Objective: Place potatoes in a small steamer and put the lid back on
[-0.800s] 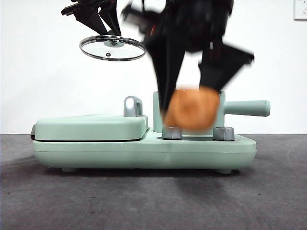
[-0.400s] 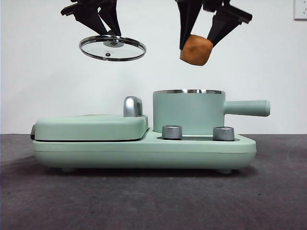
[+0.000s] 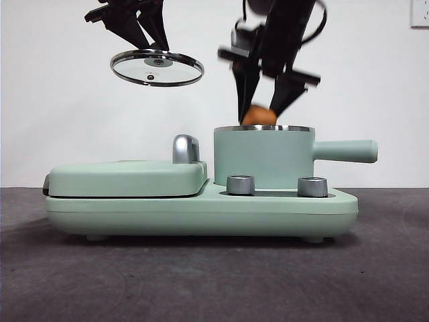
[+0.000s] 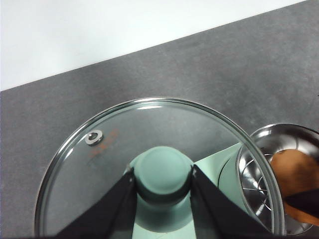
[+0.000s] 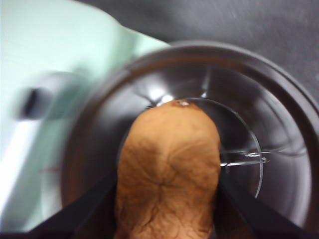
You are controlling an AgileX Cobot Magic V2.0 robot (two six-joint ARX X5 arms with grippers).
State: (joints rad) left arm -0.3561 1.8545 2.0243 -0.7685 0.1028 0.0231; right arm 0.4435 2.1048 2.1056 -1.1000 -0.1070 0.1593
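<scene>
Now the right gripper [image 3: 263,115], clamped on the potato [image 3: 259,117], had dropped from well above the small steamer [image 3: 263,155] to its rim, so release was prob next; left gripper [image 3: 149,41] held the lid [image 3: 157,68] aloft by its knob

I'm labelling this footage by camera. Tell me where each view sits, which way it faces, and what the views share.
Front view: low, at table height, looking level across at the small steamer; both tools hang from above.
Left wrist view: on the left arm, looking down past the left tool, shut on the lid knob.
Right wrist view: on the right arm, looking down into the steamer past the right tool, shut on the potato.
Shared: potato and steamer show in all three; the lid in front and left wrist views.
</scene>
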